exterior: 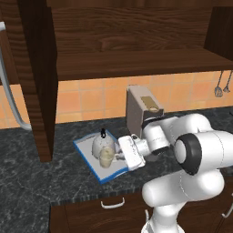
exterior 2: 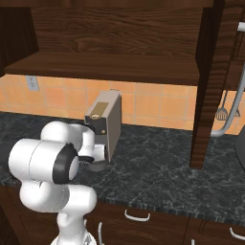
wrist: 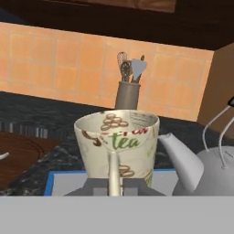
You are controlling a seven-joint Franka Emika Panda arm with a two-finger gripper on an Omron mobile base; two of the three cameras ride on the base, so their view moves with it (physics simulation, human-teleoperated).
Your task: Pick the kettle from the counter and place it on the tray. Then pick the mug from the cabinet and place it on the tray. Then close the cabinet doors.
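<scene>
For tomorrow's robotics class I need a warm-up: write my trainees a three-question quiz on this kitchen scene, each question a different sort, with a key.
1. True or false: the kettle stands on the tray.
2. Multiple choice: the mug is A) on the cabinet shelf, B) over the tray beside the kettle, C) on the bare counter.
3. Fill in: the utensil holder stands before the orange ____ wall.

Key: 1 true; 2 B; 3 tiled.
</scene>
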